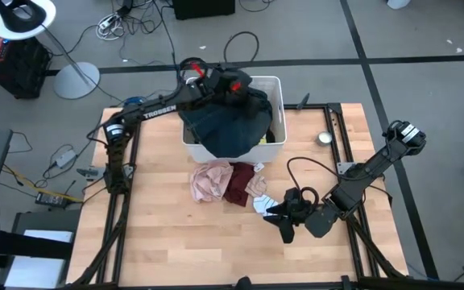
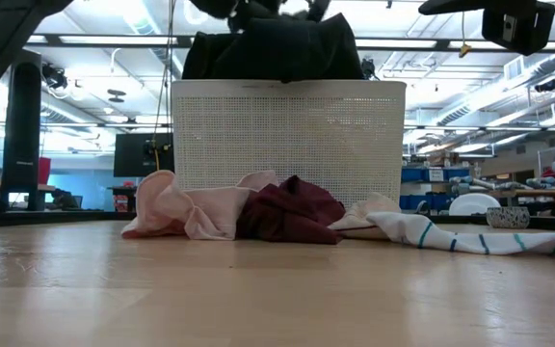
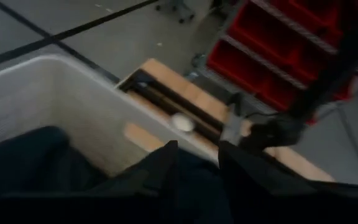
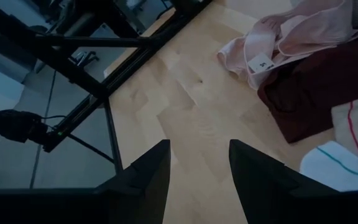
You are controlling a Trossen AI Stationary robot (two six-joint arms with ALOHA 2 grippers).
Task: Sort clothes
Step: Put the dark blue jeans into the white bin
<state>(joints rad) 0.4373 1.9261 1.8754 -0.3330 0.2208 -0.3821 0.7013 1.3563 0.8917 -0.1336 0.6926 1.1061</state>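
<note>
A white bin (image 1: pixel 274 149) stands at the table's far middle, heaped with large dark navy and green clothes (image 1: pixel 230 122) that rise over its rim (image 2: pixel 273 48). My left gripper (image 3: pixel 197 163) hangs open over that heap (image 1: pixel 238 87). In front of the bin, a pale pink piece (image 1: pixel 208 182), a maroon piece (image 1: pixel 237 185), a cream piece with pink stripes (image 1: pixel 258 185) and a white piece with teal stripes (image 2: pixel 470 236) lie bunched on the table. My right gripper (image 1: pixel 284 219) stands open just near-right of them, with bare wood between its fingers (image 4: pixel 197 163). My left gripper stands open right above the dark heap (image 3: pixel 36 165) in the bin, slanting down from the table's left. The dark cloth reaches up to the fingers (image 3: pixel 163 171), and I cannot tell whether they touch it.
A small round metal object (image 1: pixel 324 138) lies on the table right of the bin. Black frame rails (image 1: pixel 341 137) run along the table's left and right sides. A black cable (image 1: pixel 306 166) loops over the right arm. The near half of the table shows bare wood (image 1: pixel 208 250).
</note>
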